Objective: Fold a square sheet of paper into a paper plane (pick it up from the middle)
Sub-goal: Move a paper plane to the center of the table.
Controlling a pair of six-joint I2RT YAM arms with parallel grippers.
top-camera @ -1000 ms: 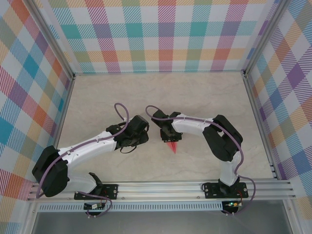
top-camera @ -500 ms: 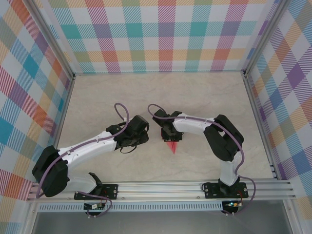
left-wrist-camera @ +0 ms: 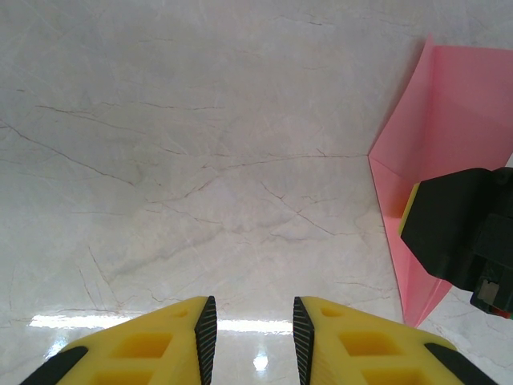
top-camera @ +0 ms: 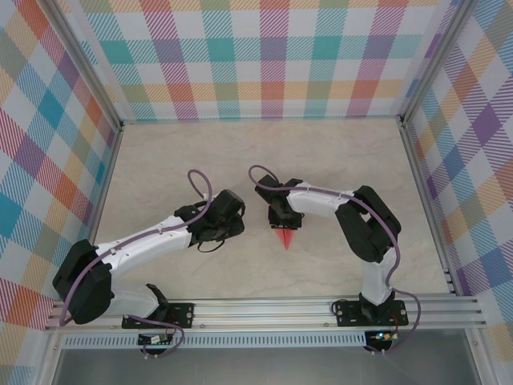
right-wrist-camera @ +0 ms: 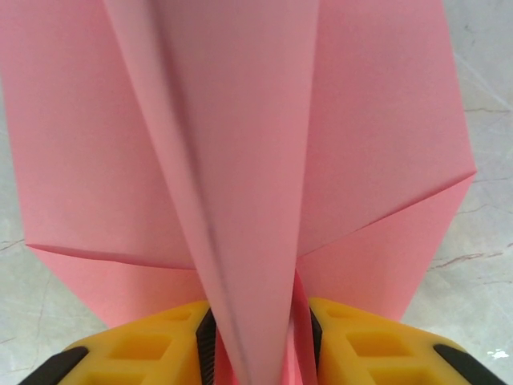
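Paper plane (top-camera: 285, 239): salmon-pink paper folded into a narrow dart. It lies on the pale, marble-veined surface (left-wrist-camera: 200, 160) roughly midway across, between the 2 arms and closer to the right one. Its sharp tip points toward the near edge.
Plane's form: from the right wrist, 1 raised centre fold runs up the middle. 2 flat wings spread to either side, each ending in a slanted folded edge.
Right gripper (right-wrist-camera: 260, 337): it sits over the plane's middle. The centre fold passes between its 2 yellow fingers (right-wrist-camera: 144, 353), and a thin extra layer of paper stands beside the fold. I cannot tell whether the dark pads press the fold or only flank it.
Left gripper (left-wrist-camera: 252, 325): it is low over bare surface just to the left of the plane. Its yellow fingers (left-wrist-camera: 152, 345) stand apart with nothing between them.
Left wrist view: the plane's wing and tip show at the right edge, partly covered by the right gripper's black body. A streak of glare lies on the surface just ahead of the fingers.
Spacing: the left gripper is near the plane and clear of it.
Arms: white links with black joints. Both bend inward toward the middle of the surface. A purple cable (top-camera: 200, 180) loops above the left wrist, and another loops above the right.
Surroundings: checked walls (top-camera: 272, 56) in pastel colours close 3 sides. An aluminium rail (top-camera: 264, 309) along the near edge carries both bases.
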